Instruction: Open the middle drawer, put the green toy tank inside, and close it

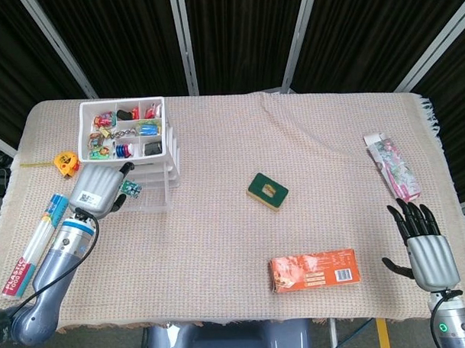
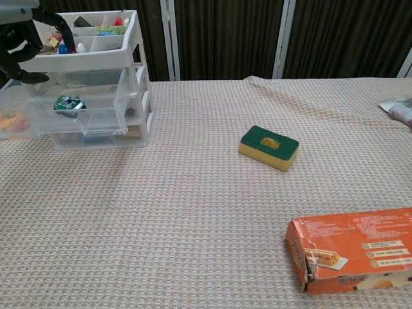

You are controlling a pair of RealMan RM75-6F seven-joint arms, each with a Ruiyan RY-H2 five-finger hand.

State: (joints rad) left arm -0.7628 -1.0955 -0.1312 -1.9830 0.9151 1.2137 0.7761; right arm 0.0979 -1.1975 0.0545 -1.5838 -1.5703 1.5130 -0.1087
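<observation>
The white drawer unit [image 1: 159, 150] [image 2: 132, 71] stands at the table's back left, its top tray full of small items. Its clear middle drawer [image 2: 96, 119] is pulled out toward the table's front. The green toy tank [image 1: 131, 188] [image 2: 66, 103] lies inside that drawer, free of any grip. My left hand [image 1: 95, 190] [image 2: 22, 45] hovers just above and to the left of the tank, fingers apart and holding nothing. Hovering near the front right edge, my right hand [image 1: 426, 247] has its fingers spread and is empty; the chest view does not show it.
A green and yellow sponge [image 1: 267, 192] [image 2: 269, 147] lies mid-table. An orange box [image 1: 314, 270] [image 2: 351, 257] sits front right, a pink packet [image 1: 393, 168] at far right. A yellow tape measure [image 1: 66, 161] and a box of food bags lie left of the drawers.
</observation>
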